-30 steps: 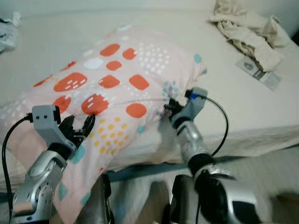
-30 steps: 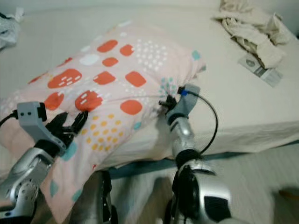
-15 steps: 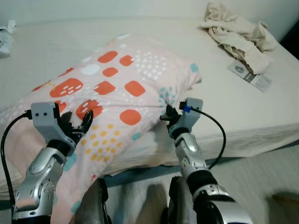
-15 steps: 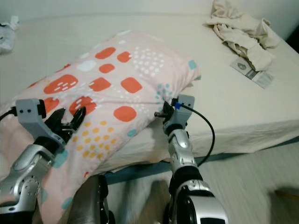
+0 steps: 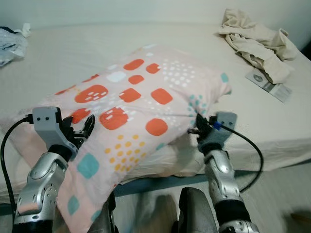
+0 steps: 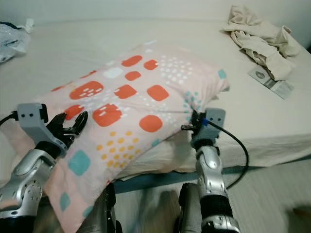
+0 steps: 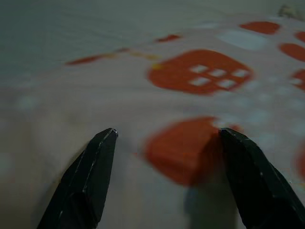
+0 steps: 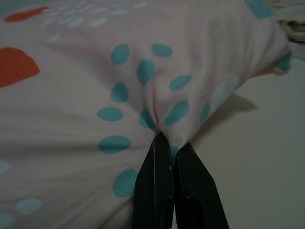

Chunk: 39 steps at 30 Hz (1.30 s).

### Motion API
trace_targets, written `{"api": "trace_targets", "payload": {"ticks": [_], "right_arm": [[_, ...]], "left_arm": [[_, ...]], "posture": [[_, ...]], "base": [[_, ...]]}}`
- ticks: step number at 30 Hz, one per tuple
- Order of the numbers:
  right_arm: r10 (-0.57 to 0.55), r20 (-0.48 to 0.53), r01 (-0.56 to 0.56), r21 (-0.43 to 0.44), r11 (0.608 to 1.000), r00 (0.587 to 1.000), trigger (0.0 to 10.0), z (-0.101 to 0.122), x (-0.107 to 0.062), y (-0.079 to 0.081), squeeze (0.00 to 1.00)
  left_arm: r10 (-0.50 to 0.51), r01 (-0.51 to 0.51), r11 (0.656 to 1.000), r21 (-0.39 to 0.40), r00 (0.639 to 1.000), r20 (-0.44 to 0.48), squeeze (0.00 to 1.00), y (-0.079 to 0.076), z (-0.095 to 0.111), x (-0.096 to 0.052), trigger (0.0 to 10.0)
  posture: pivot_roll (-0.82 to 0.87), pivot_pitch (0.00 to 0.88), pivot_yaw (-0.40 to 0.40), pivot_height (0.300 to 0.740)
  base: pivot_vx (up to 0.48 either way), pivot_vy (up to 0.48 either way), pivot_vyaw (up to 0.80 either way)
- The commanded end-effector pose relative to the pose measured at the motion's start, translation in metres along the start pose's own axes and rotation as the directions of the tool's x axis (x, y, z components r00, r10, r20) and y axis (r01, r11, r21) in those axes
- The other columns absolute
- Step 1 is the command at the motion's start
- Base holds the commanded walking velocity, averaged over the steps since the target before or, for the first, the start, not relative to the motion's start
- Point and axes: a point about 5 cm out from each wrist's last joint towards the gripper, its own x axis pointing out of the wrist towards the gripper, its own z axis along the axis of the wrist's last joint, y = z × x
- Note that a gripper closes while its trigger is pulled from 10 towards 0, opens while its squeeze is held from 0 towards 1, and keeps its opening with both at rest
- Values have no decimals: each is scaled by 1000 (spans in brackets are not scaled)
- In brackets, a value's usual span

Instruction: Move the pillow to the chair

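Observation:
A pink pillow (image 5: 146,97) with orange, white, teal and yellow spots lies slantwise on the bed, its near left end hanging over the bed's front edge. My left gripper (image 5: 80,129) is open at that near left end, its fingertips (image 7: 106,138) spread wide against the fabric. My right gripper (image 5: 196,127) is shut on a pinch of the pillow's teal-dotted edge (image 8: 157,109) at the near right side, with the fabric bunched at its tips (image 8: 167,139).
The cream mattress (image 5: 73,58) stretches back to the wall. Crumpled beige clothes (image 5: 257,41) and a printed leaflet (image 5: 269,83) lie at the back right, a plastic bag (image 5: 12,41) at the back left. Pale floor (image 5: 286,194) shows below the bed's front edge.
The whole view has shifted, so the camera moved. Both grippers stay on the pillow, the right one still pinching its edge; the pillow has shifted to the right.

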Motion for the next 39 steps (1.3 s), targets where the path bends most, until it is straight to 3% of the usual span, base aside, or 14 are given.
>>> {"api": "trace_targets", "payload": {"ticks": [1, 4, 12, 13, 14, 15, 16, 17, 18, 26, 30, 36, 37, 39], "right_arm": [[-191, 36, 192, -50, 980, 981, 0, 8, -14, -40, 0], [-265, -7, 262, -118, 958, 964, 0, 1, -40, -52, 0], [-300, -71, 286, -160, 945, 951, 0, -9, -56, -57, 0], [-293, -102, 275, -157, 949, 951, 863, -13, -56, -56, 0], [-276, -131, 256, -150, 955, 952, 3137, -18, -55, -54, 0], [-276, -131, 256, -150, 955, 952, 3137, -18, -55, -54, 0], [-265, -148, 243, -148, 959, 953, 5255, -21, -54, -53, 0], [-265, -148, 243, -148, 959, 953, 5255, -21, -54, -53, 0], [-232, -166, 213, -122, 969, 959, 10000, -23, -51, -51, 1000], [-88, -155, 83, -45, 996, 984, 10000, -18, -48, -35, 1000], [19, -238, -27, -31, 999, 971, 10000, -41, -72, -27, 1000], [-64, -302, 41, -85, 996, 951, 10000, -59, -98, -46, 1000], [-110, -307, 88, -86, 992, 945, 10000, -60, -101, -55, 0], [-143, -305, 125, -77, 989, 942, 10000, -60, -102, -62, 0]], "left_arm": [[19, -18, 1000, 22, 999, -40, 0, 8, -8, -5, 10000], [33, -31, 999, 42, 998, -44, 0, 14, -8, -8, 10000], [42, -39, 998, 52, 997, -62, 0, 19, -11, -11, 10000], [43, -39, 998, 53, 997, -71, 0, 20, -12, -11, 10000], [44, -40, 998, 56, 996, -78, 0, 20, -13, -11, 10000], [44, -40, 998, 56, 996, -78, 0, 20, -13, -11, 10000], [47, -42, 997, 58, 995, -84, 0, 21, -14, -11, 10000], [47, -42, 997, 58, 995, -84, 0, 21, -14, -11, 10000], [79, -75, 996, 51, 992, -95, 0, 27, -14, -11, 10000], [67, -70, 997, -16, 988, -136, 0, 45, -12, -21, 10000], [67, -70, 997, -12, 983, -172, 0, 59, -13, -33, 10000], [168, -179, 982, -53, 972, -162, 0, 85, -7, -48, 10000], [214, -232, 968, -96, 963, -162, 0, 97, -3, -53, 10000], [245, -270, 953, -137, 954, -173, 0, 106, -1, -57, 10000]], "posture": [[67, 157, -91, 566], [72, 154, -96, 566], [65, 151, -90, 566], [62, 152, -87, 566], [62, 152, -87, 566], [62, 152, -87, 566], [62, 152, -87, 566], [62, 152, -87, 566], [65, 152, -88, 566], [68, 153, -88, 566], [70, 154, -87, 566], [67, 154, -79, 566], [65, 153, -76, 566], [65, 153, -76, 566]], "base": [[0, 0, 0], [0, 0, 0], [0, 0, 0], [0, 0, 0], [0, 0, 0], [0, 0, 0], [0, 0, 0], [0, 0, 0], [0, 0, 0], [0, 0, 0], [0, 0, 0], [0, 0, 0], [0, 0, 0], [0, 0, 0]]}}
